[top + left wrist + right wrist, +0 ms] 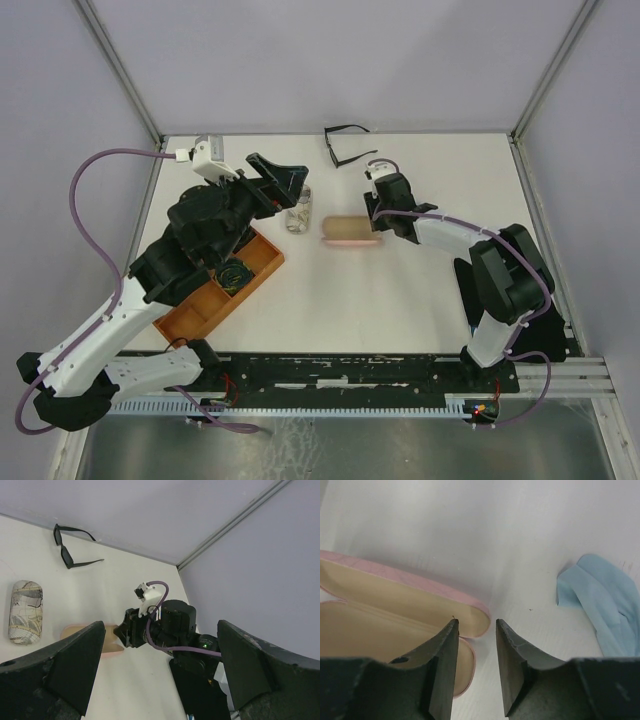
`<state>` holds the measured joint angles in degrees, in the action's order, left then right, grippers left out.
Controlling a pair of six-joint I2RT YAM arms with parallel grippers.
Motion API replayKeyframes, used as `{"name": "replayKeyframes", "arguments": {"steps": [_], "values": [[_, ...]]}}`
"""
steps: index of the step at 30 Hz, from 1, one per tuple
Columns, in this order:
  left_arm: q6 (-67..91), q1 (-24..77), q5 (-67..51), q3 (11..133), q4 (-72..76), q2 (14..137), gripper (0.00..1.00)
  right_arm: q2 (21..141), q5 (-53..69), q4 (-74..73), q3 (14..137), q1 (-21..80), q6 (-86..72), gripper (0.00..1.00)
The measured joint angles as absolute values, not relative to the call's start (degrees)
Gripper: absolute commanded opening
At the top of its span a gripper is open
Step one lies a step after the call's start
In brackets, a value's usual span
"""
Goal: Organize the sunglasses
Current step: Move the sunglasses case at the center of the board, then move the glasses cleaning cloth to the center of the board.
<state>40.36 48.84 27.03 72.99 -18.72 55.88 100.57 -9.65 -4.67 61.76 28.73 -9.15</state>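
Observation:
A thin black-framed pair of sunglasses [348,145] [70,550] lies unfolded near the table's back edge. A dark folded pair [236,274] seems to lie in the orange tray [190,315], partly under my left arm. My left gripper [292,185] [160,650] hangs wide open and empty above the patterned case [299,212] [25,612]. My right gripper [376,222] [476,625] stands open at the right end of the open pink case [345,232] [395,605], its left finger over the case's rim, with nothing gripped.
A light-blue cloth [600,600] lies on the table just right of my right gripper; the top view hides it under the arm. The orange tray sits at the front left. Metal frame posts stand at the back corners.

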Motion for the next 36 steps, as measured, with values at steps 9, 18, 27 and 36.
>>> {"name": "replayKeyframes", "arguments": {"steps": [9, 18, 27, 36], "values": [[39.4, 48.8, 27.1, 73.0, -18.7, 55.9, 0.99, 97.1, -9.5, -5.0, 61.8, 28.6, -11.9, 0.50], [39.0, 48.8, 26.4, 73.9, -16.3, 56.9, 0.99, 93.2, -19.7, -11.2, 64.8, 26.3, -22.2, 0.53], [37.6, 48.8, 25.3, 71.8, -14.7, 55.7, 0.99, 95.6, -22.4, -23.5, 70.3, 17.1, -23.0, 0.55], [32.8, 48.8, 24.8, 67.1, -14.9, 53.6, 0.99, 108.5, -18.0, -30.3, 77.4, 15.6, -12.9, 0.61]]}}
